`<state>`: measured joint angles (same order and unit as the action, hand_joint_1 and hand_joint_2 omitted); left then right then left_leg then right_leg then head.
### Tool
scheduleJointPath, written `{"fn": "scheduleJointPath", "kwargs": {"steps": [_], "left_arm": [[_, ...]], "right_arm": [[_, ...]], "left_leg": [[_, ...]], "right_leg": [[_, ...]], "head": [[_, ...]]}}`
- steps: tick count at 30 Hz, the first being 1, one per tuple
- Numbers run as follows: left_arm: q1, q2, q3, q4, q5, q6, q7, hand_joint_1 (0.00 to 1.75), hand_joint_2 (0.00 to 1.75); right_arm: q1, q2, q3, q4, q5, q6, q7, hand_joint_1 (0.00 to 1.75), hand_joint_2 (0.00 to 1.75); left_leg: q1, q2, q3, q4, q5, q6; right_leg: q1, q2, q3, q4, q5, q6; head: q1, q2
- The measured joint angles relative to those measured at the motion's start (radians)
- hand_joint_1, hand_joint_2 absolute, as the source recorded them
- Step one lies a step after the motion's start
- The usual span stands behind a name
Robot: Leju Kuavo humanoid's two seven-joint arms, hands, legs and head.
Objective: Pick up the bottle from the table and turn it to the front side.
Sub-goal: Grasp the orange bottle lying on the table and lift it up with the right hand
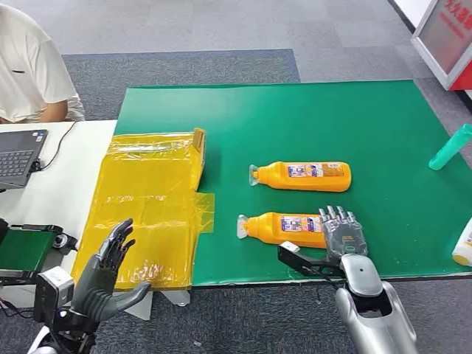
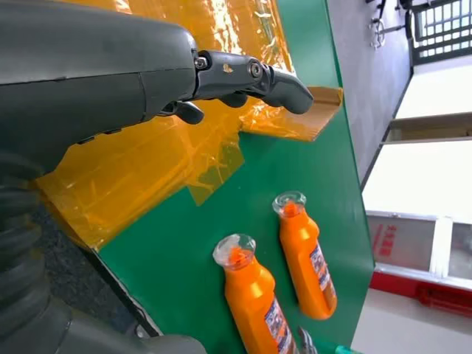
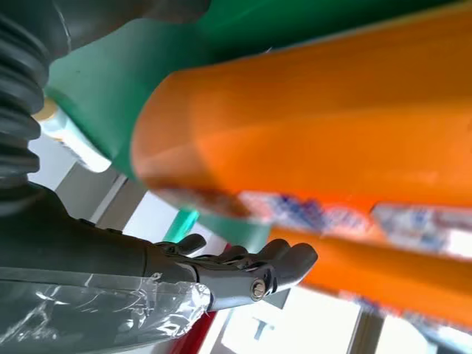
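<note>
1. Right now two orange bottles lie on their sides on the green mat [image 1: 345,118], centre-right of the head view, clear caps pointing toward frame left, labels up.
2. Near bottle [image 1: 281,228] is lower in the frame, far bottle [image 1: 303,176] just above it, roughly parallel, apart.
3. Right hand [image 1: 344,234] is at the base end of the near bottle, lower right of centre, fingers straight and spread over the bottle's end, wrist camera out toward frame left along the mat edge; nothing gripped. Whether the fingers touch the bottle, cannot tell.
4. Right wrist view: orange bottle body blurred, very close, fingers [image 3: 278,269] extended beside it.
5. Left hand [image 1: 108,273] is raised at lower left of the frame, fingers close together, holding nothing.
6. Yellow plastic sheet [image 1: 147,206] covers the mat's left end.
7. Teal bottle [image 1: 450,147] lies at the right edge; laptop [image 1: 19,151] and a person in a white shirt [image 1: 28,66] are at upper left.
</note>
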<state>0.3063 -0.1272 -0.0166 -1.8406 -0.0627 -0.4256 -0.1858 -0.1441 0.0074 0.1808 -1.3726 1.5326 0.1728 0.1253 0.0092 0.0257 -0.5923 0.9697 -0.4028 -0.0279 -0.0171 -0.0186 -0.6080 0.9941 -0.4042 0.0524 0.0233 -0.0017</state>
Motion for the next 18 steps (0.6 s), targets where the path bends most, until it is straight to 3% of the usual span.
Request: {"fn": "scheduleJointPath", "kwargs": {"steps": [9, 10, 14, 18], "left_arm": [[-0.011, 0.008, -0.016, 0.025, 0.010, 0.015, 0.000, 0.00, 1.75], [-0.011, 0.009, -0.017, 0.027, 0.012, 0.015, 0.000, 0.00, 1.75], [-0.010, 0.012, -0.023, 0.037, 0.023, 0.014, -0.001, 0.00, 1.75], [-0.004, 0.014, -0.023, 0.051, 0.025, 0.017, -0.003, 0.00, 1.75]], "right_arm": [[-0.114, 0.001, 0.019, 0.155, 0.001, -0.002, 0.009, 0.00, 1.75], [-0.123, 0.001, 0.024, 0.166, 0.001, -0.003, 0.012, 0.07, 1.75], [-0.161, 0.001, 0.041, 0.227, 0.001, -0.005, 0.015, 1.71, 1.75], [-0.180, 0.000, 0.043, 0.285, 0.001, -0.022, 0.006, 1.75, 1.75]], "left_leg": [[0.000, 0.000, 0.001, 0.000, 0.000, 0.000], [0.000, 0.000, 0.001, 0.000, 0.000, 0.000], [0.000, 0.000, 0.004, 0.000, 0.000, 0.000], [0.000, 0.000, 0.005, 0.000, 0.001, 0.000]], "right_leg": [[0.000, 0.000, 0.001, 0.000, 0.000, 0.000], [0.000, 0.000, 0.001, 0.000, 0.001, 0.000], [0.000, 0.001, 0.003, 0.000, 0.001, -0.001], [0.000, 0.000, 0.004, 0.000, 0.002, -0.001]], "head": [[0.000, 0.000], [0.000, 0.000], [0.000, 0.000], [0.000, 0.000]]}}
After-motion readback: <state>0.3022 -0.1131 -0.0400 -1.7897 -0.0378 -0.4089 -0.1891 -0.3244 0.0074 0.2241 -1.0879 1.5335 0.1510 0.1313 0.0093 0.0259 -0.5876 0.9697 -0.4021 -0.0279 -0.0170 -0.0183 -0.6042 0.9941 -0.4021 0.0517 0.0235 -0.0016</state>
